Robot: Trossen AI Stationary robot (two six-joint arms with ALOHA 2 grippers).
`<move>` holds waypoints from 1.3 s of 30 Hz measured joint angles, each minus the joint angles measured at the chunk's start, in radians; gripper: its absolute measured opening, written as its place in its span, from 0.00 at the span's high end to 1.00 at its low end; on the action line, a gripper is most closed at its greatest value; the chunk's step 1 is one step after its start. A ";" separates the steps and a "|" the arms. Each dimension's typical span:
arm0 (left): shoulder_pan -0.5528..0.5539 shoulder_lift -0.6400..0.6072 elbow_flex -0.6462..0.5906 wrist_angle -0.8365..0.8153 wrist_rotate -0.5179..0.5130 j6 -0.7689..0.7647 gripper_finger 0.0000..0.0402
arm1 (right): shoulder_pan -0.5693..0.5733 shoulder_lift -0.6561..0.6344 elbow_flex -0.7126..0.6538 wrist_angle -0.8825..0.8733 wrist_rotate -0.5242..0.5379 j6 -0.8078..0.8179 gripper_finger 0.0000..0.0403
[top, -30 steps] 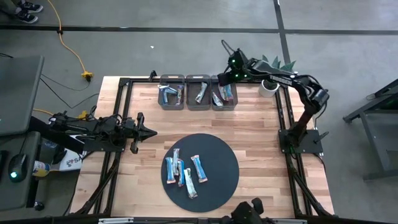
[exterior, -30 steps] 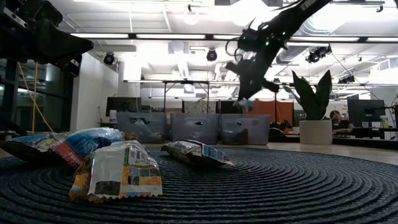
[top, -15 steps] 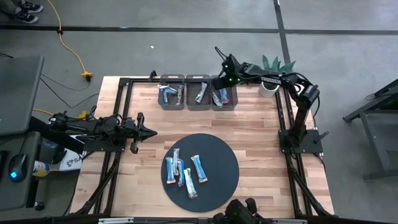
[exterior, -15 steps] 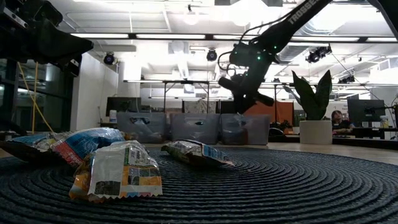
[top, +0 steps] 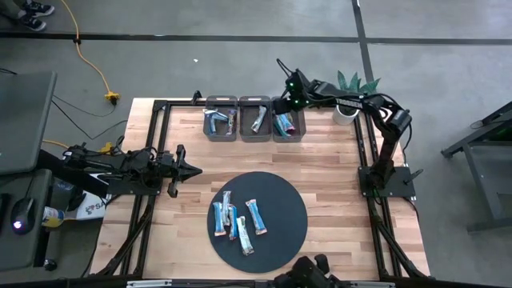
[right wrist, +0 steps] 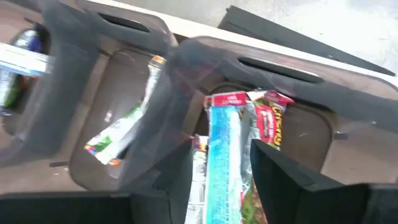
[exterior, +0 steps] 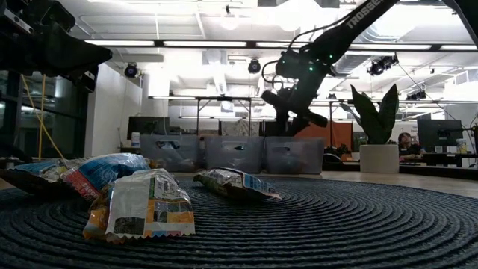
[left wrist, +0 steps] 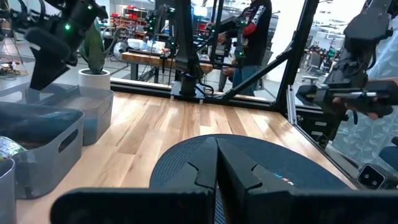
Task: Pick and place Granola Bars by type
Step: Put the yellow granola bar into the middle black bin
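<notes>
Robotics lab: framed wooden workbench (top: 328, 172), concrete floor (top: 240, 64), more rigs behind.

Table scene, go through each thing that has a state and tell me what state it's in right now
Right gripper: above the right bin, fingers apart.
Blue bar: in the right bin, between the fingers.
Left gripper: shut, holding nothing, waiting at the table's left side.
Middle bin: holds one bar.
Left bin: holds bars.
Round mat: five bars lying on it.
</notes>
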 joint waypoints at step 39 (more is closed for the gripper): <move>0.000 0.000 0.000 0.000 0.000 0.000 1.00 | 0.482 -0.342 0.000 0.561 -0.403 0.058 0.64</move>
